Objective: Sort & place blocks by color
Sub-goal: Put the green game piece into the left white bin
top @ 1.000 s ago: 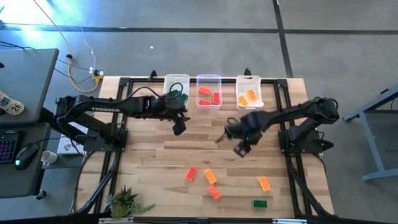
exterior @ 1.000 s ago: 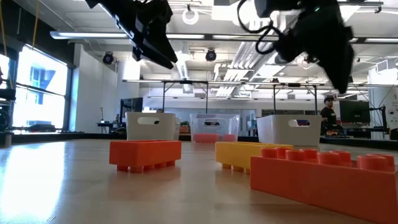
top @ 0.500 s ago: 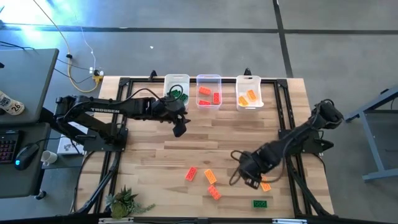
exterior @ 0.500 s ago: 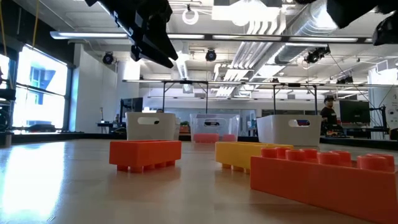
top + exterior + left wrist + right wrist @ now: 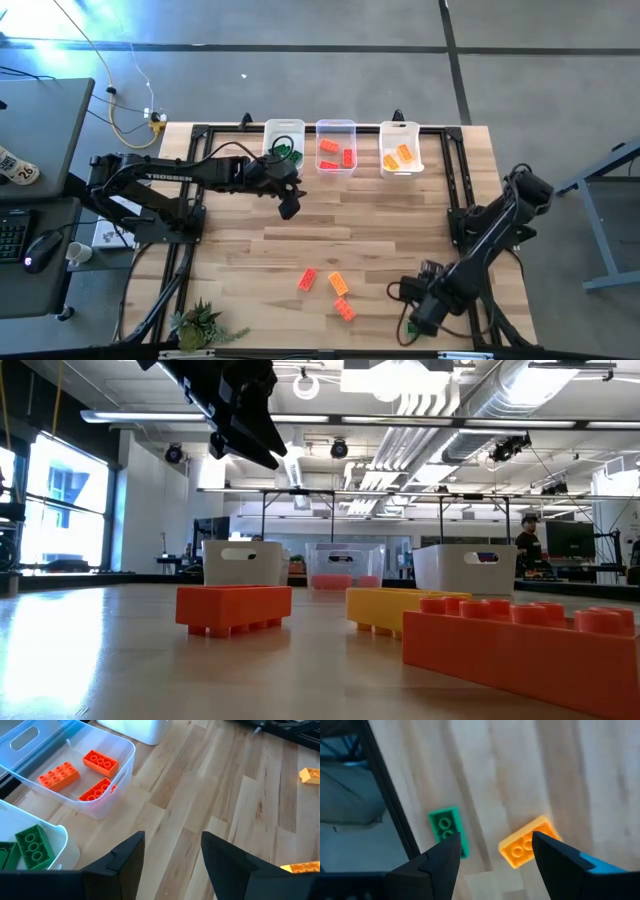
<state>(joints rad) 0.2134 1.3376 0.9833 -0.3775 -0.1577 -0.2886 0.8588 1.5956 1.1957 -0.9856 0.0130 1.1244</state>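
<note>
The right arm has swung from mid-table, near the bins, down to the front right corner, where the right gripper (image 5: 422, 318) now hangs over two loose blocks: a green block (image 5: 448, 831) and an orange block (image 5: 526, 846). Judging by this, the next pick is starting. Its fingers (image 5: 440, 865) stand apart, holding nothing, with both blocks lying between and ahead of them. The left gripper (image 5: 289, 204) has not moved; it hovers just in front of the green bin (image 5: 284, 131), open and empty. Three more blocks (image 5: 330, 292) lie at front centre.
</note>
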